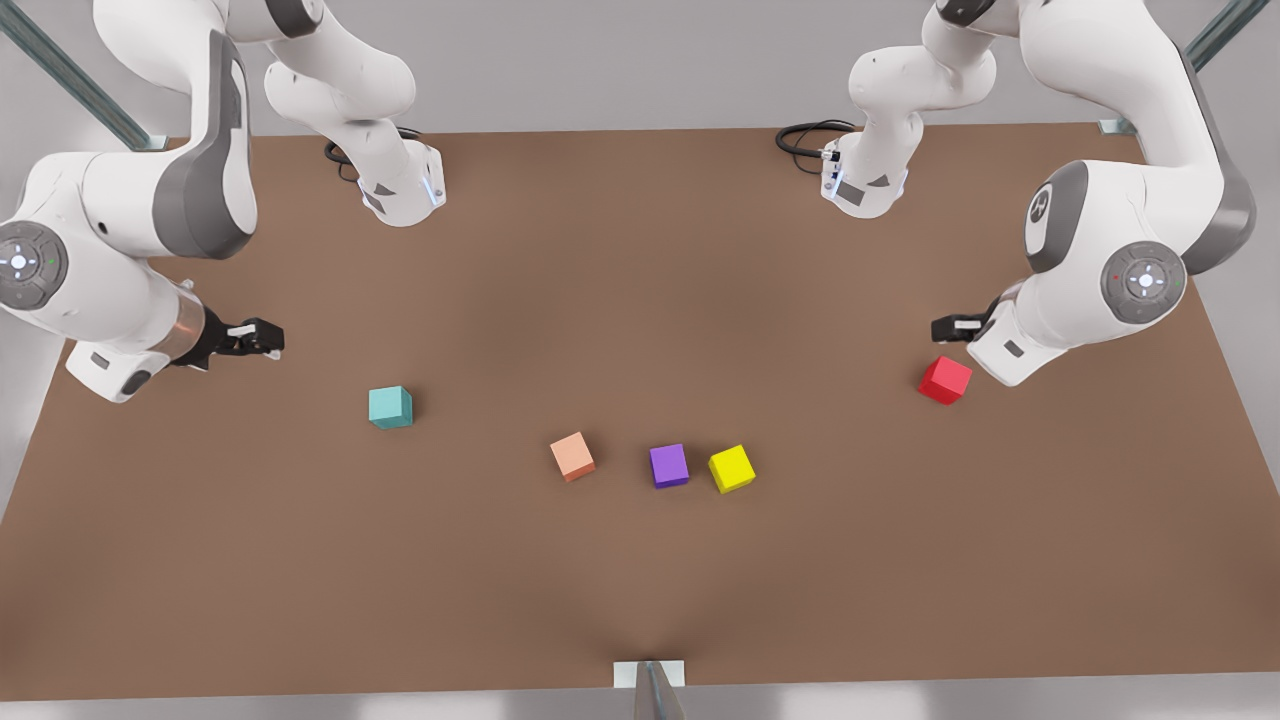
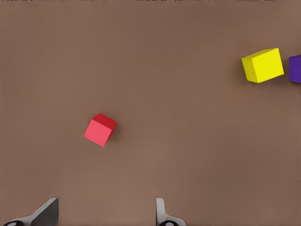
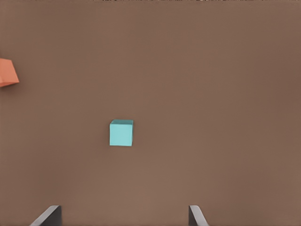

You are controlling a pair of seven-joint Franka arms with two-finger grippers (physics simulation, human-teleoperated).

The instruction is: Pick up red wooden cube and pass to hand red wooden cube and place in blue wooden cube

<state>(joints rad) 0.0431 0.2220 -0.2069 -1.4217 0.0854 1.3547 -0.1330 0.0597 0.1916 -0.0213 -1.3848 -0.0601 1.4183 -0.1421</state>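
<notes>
1. Left gripper at the front view's right edge, fingers spread wide, nothing held, just above the red wooden cube.
2. Right gripper at the front view's left, fingers parted, empty, up-left of the blue wooden cube.
3. Both cubes resting on the brown table, well apart.
4. Salmon cube, purple cube, yellow cube in a row at lower centre.

The red wooden cube sits flat on the brown surface at the front view's right, turned slightly askew. The blue wooden cube, teal and plain-faced, rests flat well apart at the front view's left.
</notes>
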